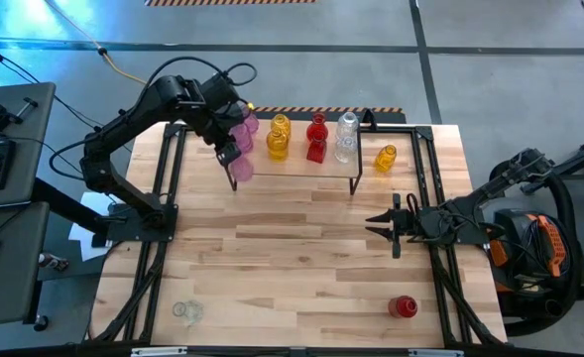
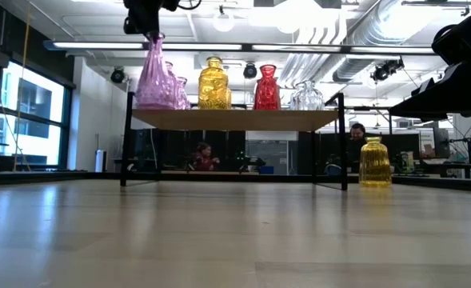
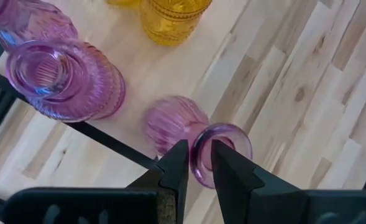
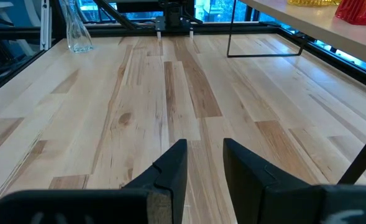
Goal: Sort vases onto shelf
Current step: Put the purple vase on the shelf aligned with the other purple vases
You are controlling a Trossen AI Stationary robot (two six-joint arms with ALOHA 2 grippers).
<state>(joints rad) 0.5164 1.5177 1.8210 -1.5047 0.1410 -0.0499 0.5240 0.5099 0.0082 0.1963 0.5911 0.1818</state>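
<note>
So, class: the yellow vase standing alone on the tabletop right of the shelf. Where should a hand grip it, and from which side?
Grip the yellow vase at its short narrow neck, coming straight down from above. It stands upright on the table with its mouth up, and its body looks wide. The shelf leg stands close on one side. The right hand waits nearby, open.

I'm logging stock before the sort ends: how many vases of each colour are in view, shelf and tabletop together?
Pink vases: 3, one of them in the jaws of the left gripper
Yellow vases: 3
Red vases: 3
Clear vases: 3
Total: 12
</note>
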